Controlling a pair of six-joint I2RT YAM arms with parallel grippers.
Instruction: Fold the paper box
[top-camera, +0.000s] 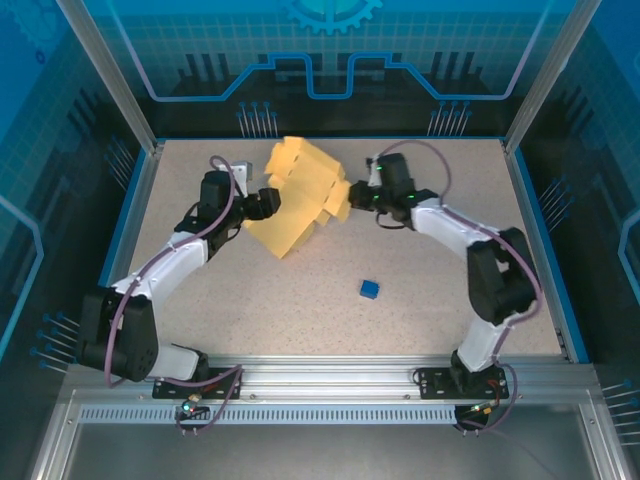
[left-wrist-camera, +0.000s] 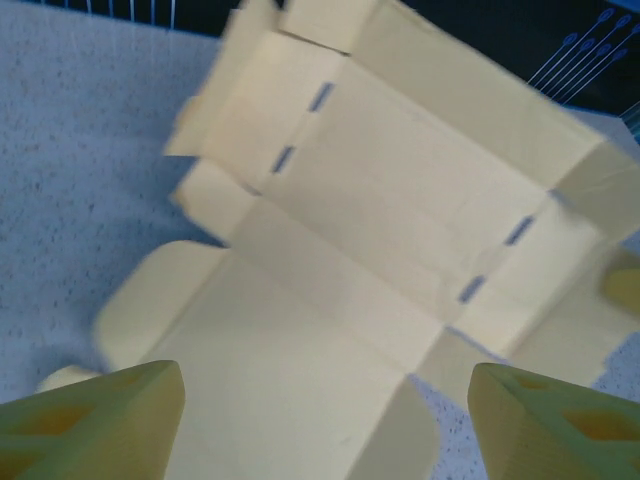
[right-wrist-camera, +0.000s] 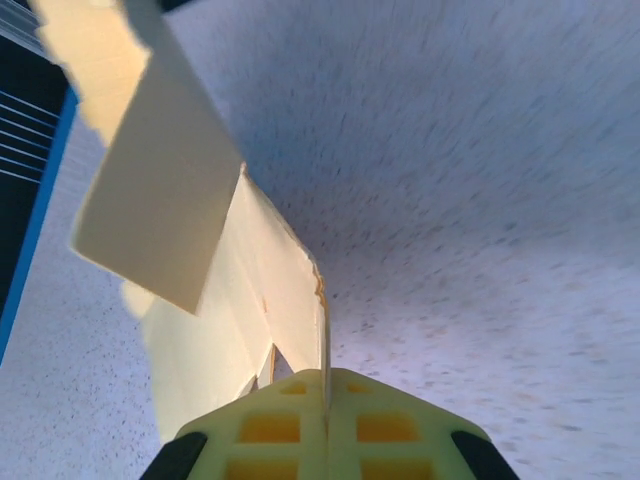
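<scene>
The paper box (top-camera: 298, 200) is a pale yellow die-cut sheet, partly raised off the table at mid-back with its flaps unfolded. My right gripper (top-camera: 350, 194) is shut on the sheet's right edge. In the right wrist view the thin cardboard (right-wrist-camera: 235, 300) runs edge-on into the closed jaws of the right gripper (right-wrist-camera: 325, 388). My left gripper (top-camera: 266, 203) is at the sheet's left side. In the left wrist view the left gripper (left-wrist-camera: 325, 420) is open, its fingers (left-wrist-camera: 100, 420) set wide apart over a panel of the sheet (left-wrist-camera: 380, 210), which shows creases and slots.
A tiny blue cube (top-camera: 369, 289) lies on the speckled table (top-camera: 300, 310) in front of the sheet, towards the right. Blue walls and metal posts (top-camera: 112, 85) close in the work area. Bare tabletop lies between the sheet and the arm bases.
</scene>
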